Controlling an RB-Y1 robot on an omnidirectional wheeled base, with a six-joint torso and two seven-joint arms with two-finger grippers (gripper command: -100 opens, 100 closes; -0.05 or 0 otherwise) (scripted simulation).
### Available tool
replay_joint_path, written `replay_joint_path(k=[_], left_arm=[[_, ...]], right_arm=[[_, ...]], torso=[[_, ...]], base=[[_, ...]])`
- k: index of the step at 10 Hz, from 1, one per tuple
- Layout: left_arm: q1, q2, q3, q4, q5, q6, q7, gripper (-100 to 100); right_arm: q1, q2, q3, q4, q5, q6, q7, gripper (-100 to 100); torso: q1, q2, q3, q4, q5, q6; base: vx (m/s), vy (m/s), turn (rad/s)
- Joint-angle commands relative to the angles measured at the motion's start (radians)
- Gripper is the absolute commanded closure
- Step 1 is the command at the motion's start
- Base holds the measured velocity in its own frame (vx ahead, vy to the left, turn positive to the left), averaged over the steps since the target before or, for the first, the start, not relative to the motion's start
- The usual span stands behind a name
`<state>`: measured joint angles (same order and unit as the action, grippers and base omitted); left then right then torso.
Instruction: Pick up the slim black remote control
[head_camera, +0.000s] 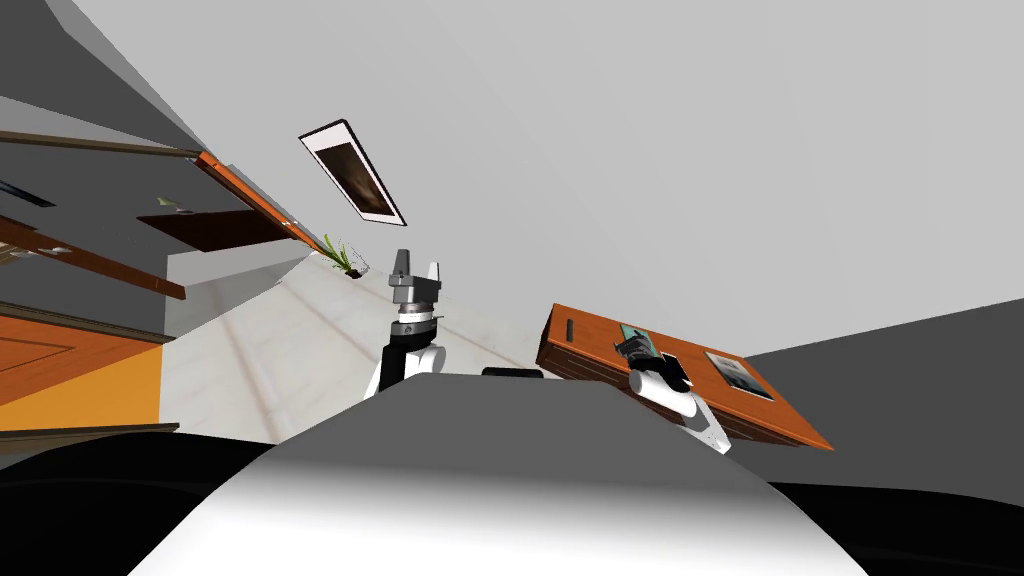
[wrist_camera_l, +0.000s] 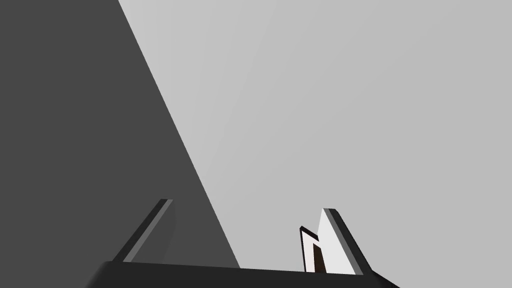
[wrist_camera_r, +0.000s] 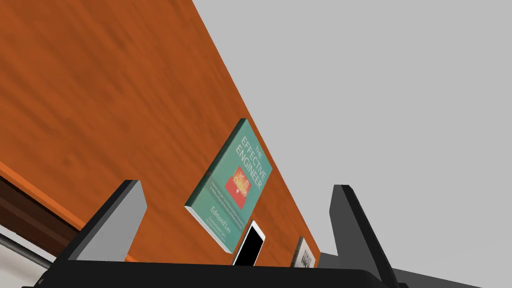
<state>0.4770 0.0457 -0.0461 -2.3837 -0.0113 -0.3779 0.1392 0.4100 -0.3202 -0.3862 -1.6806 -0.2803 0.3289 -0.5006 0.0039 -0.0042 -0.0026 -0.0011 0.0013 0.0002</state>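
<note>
While the left gripper (head_camera: 418, 263) stands raised at the frame's centre, fingers apart and empty, the slim black remote (head_camera: 568, 330) lies flat right of centre, at the left end of the orange table (head_camera: 596, 338). Farther right, over the teal book (wrist_camera_r: 245, 160), the right gripper (wrist_camera_r: 237, 186) hangs wide open, holding nothing. The remote is probably light, rigid and smooth, and best pinched across its narrow width at mid-length.

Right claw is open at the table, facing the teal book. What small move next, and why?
Probably shift the right claw along the wooden tabletop, past the teal book, toward the slim black remote. The claw is open but aims at the book and phone, while the head view shows the remote lying apart near the table's left end.
</note>
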Motion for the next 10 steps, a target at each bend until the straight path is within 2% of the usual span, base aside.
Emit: replay_joint_path(k=[1, 2, 3, 4, 5, 6, 8, 9, 10], left_arm=[[0.0, 0.0, 0.0, 0.0, 0.0, 0.0, 0.0, 0], [0.0, 0.0, 0.0, 0.0, 0.0, 0.0, 0.0, 0], [0.0, 0.0, 0.0, 0.0, 0.0, 0.0, 0.0, 0], [0.0, 0.0, 0.0, 0.0, 0.0, 0.0, 0.0, 0], [0.0, 0.0, 0.0, 0.0, 0.0, 0.0, 0.0, 0], [0.0, 0.0, 0.0, 0.0, 0.0, 0.0, 0.0, 0], [0.0, 0.0, 0.0, 0.0, 0.0, 0.0, 0.0, 0], [0.0, 0.0, 0.0, 0.0, 0.0, 0.0, 0.0, 0], [0.0, 0.0, 0.0, 0.0, 0.0, 0.0, 0.0, 0]], right_arm=[[-0.014, -0.01, -0.014, 0.05, -0.02, 0.05, -0.032, -100], [-0.014, -0.01, -0.014, 0.079, -0.02, 0.059, -0.032, -100], [-0.014, -0.01, -0.014, 0.086, -0.02, 0.059, -0.032, -100], [-0.029, -0.022, -0.027, 0.125, -0.04, 0.108, -0.06, -100], [-0.029, -0.022, -0.027, 0.148, -0.04, 0.117, -0.06, -100], [-0.043, -0.034, -0.039, 0.195, -0.06, 0.144, -0.088, -100], [-0.043, -0.034, -0.039, 0.211, -0.06, 0.174, -0.088, -100], [-0.059, -0.045, -0.05, 0.259, -0.081, 0.215, -0.115, -100], [-0.059, -0.045, -0.05, 0.273, -0.081, 0.231, -0.115, -100]], torso=[[0.0, 0.0, 0.0, 0.0, 0.0, 0.0], [0.001, 0.0, 0.0, 0.0, 0.0, 0.0], [0.001, -0.001, 0.0, 0.0, 0.0, 0.0], [-0.002, 0.001, 0.001, 0.0, 0.0, 0.0], [-0.002, 0.0, 0.0, 0.0, 0.0, 0.0], [-0.001, 0.0, 0.0, 0.0, 0.0, 0.0], [0.001, -0.001, -0.001, 0.0, 0.0, 0.0], [-0.001, 0.001, 0.001, 0.0, 0.0, 0.0], [-0.001, 0.0, 0.0, 0.0, 0.0, 0.0]], base=[[0.086, 0.086, 0.017], [0.095, 0.074, 0.005], [0.053, 0.034, -0.004], [0.086, 0.046, 0.019], [0.088, 0.055, 0.011], [0.106, 0.089, 0.01], [0.074, 0.057, -0.001], [0.088, 0.042, 0.011], [0.092, 0.041, 0.004]])
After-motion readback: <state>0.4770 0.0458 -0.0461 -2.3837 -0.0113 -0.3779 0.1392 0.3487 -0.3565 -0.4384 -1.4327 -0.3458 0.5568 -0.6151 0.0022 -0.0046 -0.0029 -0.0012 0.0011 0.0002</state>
